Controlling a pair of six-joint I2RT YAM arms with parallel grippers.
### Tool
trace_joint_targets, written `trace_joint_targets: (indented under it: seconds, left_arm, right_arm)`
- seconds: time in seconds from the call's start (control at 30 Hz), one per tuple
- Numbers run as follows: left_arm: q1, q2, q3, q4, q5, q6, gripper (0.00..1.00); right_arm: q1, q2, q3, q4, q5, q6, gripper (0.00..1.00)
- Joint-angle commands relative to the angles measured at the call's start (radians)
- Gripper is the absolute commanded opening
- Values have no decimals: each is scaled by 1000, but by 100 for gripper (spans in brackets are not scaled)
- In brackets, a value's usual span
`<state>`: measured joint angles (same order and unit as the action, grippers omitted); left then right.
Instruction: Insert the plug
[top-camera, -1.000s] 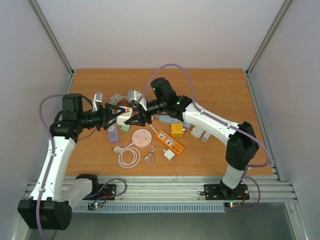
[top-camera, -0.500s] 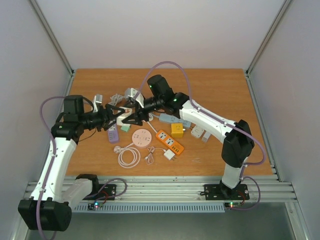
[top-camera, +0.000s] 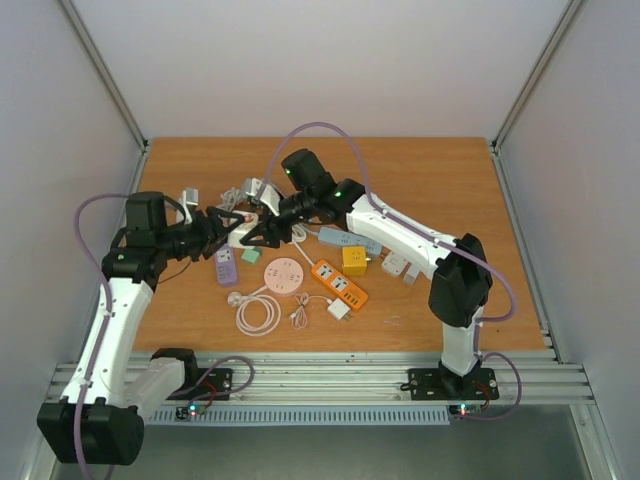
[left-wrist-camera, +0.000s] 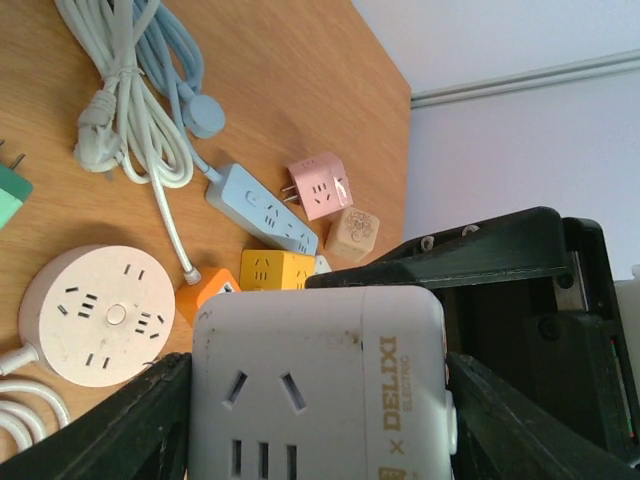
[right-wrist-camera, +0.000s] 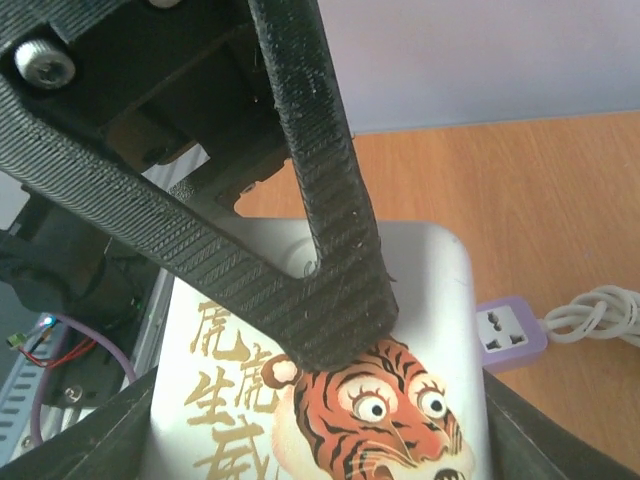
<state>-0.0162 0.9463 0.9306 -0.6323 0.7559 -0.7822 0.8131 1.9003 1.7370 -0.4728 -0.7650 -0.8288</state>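
Left gripper (left-wrist-camera: 318, 400) is clamped on a white power strip (left-wrist-camera: 300, 345), one finger on each long side. Right gripper (right-wrist-camera: 320, 440) sits tight around a white tiger-print block (right-wrist-camera: 400, 400) the same way.

Biggest first: the wooden table (top-camera: 450, 170). The left arm (top-camera: 115, 300) goes up from its base and bends right. The right arm (top-camera: 410, 235) stretches diagonally across to the left-centre, so the two meet tip to tip.

The strip reads "× DELIXI ELECTRIC" beside its sockets. The block has a cartoon tiger plus gold Chinese characters; 虎 and 生 are readable, the rest is cut off. In the right wrist view, a black finger of the other gripper lies right across the block. Honestly I can't tell if it's plugged into the strip, or part of it, since its underside is hidden.

Lying on the table: an orange strip (top-camera: 340, 284), a light blue strip (left-wrist-camera: 262, 208), a purple strip (right-wrist-camera: 512, 333), a round pink socket (left-wrist-camera: 95, 315), a yellow cube (top-camera: 354, 259) and a pink adapter (left-wrist-camera: 318, 185).
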Motion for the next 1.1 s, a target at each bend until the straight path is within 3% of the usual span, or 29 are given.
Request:
trace_joint_targets:
  seconds: [0.0, 0.07, 0.13, 0.3, 0.37, 0.67, 0.87, 1.07]
  left_arm:
    - [-1, -22, 7, 31, -19, 22, 64]
    - [3, -28, 29, -58, -101, 46, 79]
    - [4, -43, 65, -170, -240, 100, 87]
    - [49, -152, 142, -370, -604, 212, 93]
    - [52, -197, 154, -397, -674, 241, 95]
    - [55, -214, 159, -416, -696, 289, 96]
    - [54, -186, 155, -401, -698, 300, 96]
    - [53, -168, 149, -391, -691, 300, 96]
  right_arm:
    - [8, 35, 44, -24, 20, -38, 34]
    - [8, 50, 42, -10, 18, -59, 31]
    - [7, 76, 49, -3, 12, -76, 30]
    - [8, 186, 107, 24, 25, -69, 25]
    - [10, 241, 152, 35, 51, -63, 25]
    - [9, 525, 486, -5, 34, -113, 24]
    - [9, 698, 740, -169, 34, -209, 24]
    - [7, 744, 793, -194, 30, -243, 25]
